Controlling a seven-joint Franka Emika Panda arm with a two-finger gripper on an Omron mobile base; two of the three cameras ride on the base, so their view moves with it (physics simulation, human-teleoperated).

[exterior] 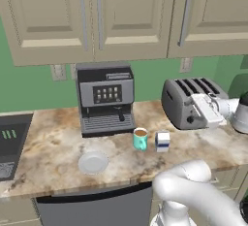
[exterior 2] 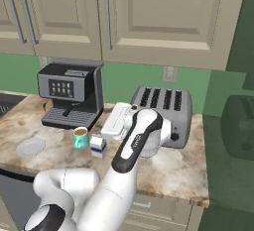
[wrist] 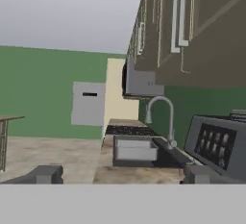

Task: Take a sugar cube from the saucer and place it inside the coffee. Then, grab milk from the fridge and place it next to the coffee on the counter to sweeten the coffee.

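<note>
Two things by the coffee machine: coffee and milk are standing just beside each other on the counter.
Saucer: lying near left of the coffee.
Gripper: hanging empty, fingers spread wide, right of the milk, before the toaster.

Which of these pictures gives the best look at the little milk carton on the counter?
The left base view: the milk carton stands in the open just right of the teal mug, nothing in front of it. The right base view shows it about as large, beside the mug and close to the robot's arm. The hand view looks toward the sink instead.
</note>
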